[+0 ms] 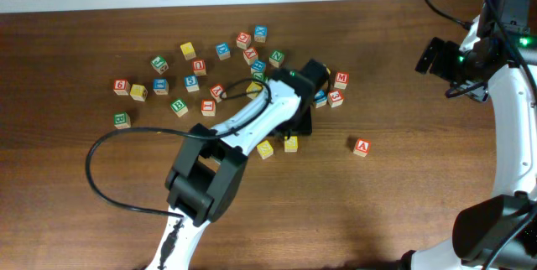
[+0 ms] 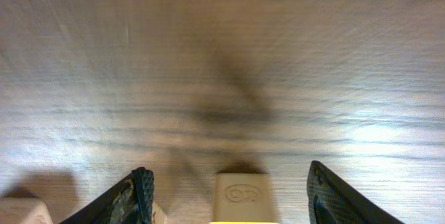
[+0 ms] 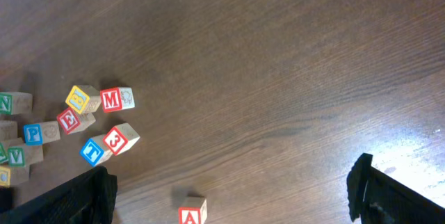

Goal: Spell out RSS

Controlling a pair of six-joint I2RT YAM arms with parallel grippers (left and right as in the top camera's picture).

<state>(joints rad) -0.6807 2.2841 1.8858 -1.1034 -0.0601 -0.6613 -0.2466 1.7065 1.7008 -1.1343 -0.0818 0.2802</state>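
Observation:
Many lettered wooden blocks (image 1: 225, 69) lie scattered at the table's middle and back left. My left gripper (image 1: 295, 129) is low over the table, open, and straddles a block with a yellow face (image 1: 290, 143). In the left wrist view this block (image 2: 241, 196) sits between the open fingers (image 2: 229, 175), untouched, and its letter is hidden. My right gripper (image 1: 435, 56) hangs high at the far right, open and empty (image 3: 233, 172). No R or S face is readable.
A red A block (image 1: 361, 146) lies alone right of the pile; it also shows in the right wrist view (image 3: 192, 213). Another yellow block (image 1: 265, 149) lies beside the left gripper. Red M (image 3: 111, 99), red 3 (image 3: 115, 140) and blue T (image 3: 91, 152) blocks sit close together.

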